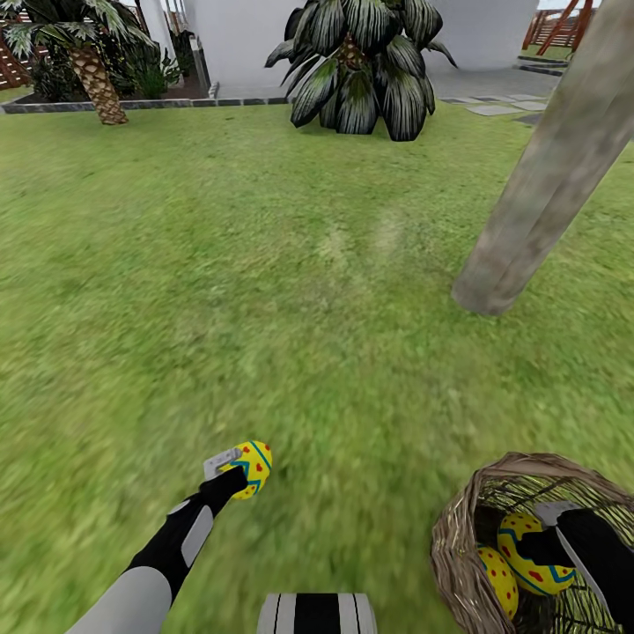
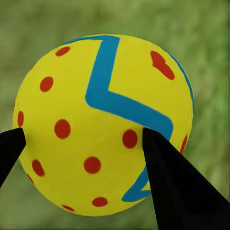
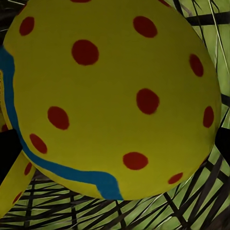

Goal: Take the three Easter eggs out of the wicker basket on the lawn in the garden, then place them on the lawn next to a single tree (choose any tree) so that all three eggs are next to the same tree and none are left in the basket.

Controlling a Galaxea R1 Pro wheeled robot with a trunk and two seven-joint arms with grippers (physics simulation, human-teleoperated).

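My left gripper (image 1: 239,475) is shut on a yellow Easter egg (image 1: 253,465) with a blue zigzag and red dots, held just above the lawn (image 1: 264,291). In the left wrist view its black fingers (image 2: 177,187) press both sides of that egg (image 2: 103,120). The wicker basket (image 1: 458,546) stands at the lower right with two Easter eggs inside, one (image 1: 527,539) above the other (image 1: 500,581). My right gripper (image 1: 541,548) reaches into it, open, fingers (image 3: 7,148) at either side of the upper egg (image 3: 110,96). The tree (image 1: 546,176) rises a little beyond the basket.
Open grass stretches ahead and to the left. A short spiky palm (image 1: 92,79) and a dark broad-leaved plant (image 1: 361,70) stand at the lawn's far edge by a stone border (image 1: 132,104) and a white wall. Paving slabs (image 1: 506,106) lie at far right.
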